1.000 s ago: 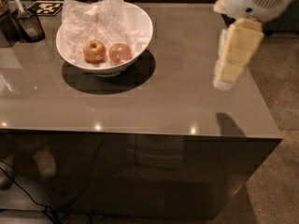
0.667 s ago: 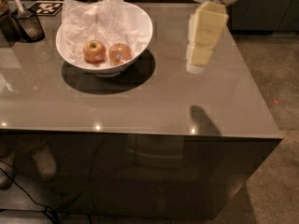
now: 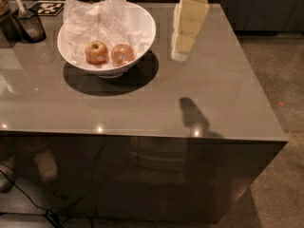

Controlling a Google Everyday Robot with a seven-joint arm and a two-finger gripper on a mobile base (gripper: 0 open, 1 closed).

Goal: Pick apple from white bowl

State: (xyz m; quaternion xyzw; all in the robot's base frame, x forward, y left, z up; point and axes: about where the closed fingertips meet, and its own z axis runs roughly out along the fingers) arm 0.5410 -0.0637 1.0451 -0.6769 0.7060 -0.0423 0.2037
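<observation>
The white bowl (image 3: 142, 30) stands on the grey table at the upper left, lined with crumpled white paper (image 3: 102, 13). Two apples lie in it side by side. The reddish-orange apple (image 3: 122, 54) with a pale sticker is on the right. A yellower apple (image 3: 96, 52) with a dark stem dimple is on the left. My gripper (image 3: 182, 51) hangs from the cream arm above the table, just right of the bowl and apart from it. Its shadow falls on the table lower down.
The grey table (image 3: 223, 99) ends in a front edge and a right edge, with carpet floor beyond. A dark container (image 3: 29, 25) with a utensil and a black-and-white tag (image 3: 49, 8) sit at the far left back.
My gripper has moved left across the table, from near the right edge to just beside the bowl. The bowl and apples have not moved.
</observation>
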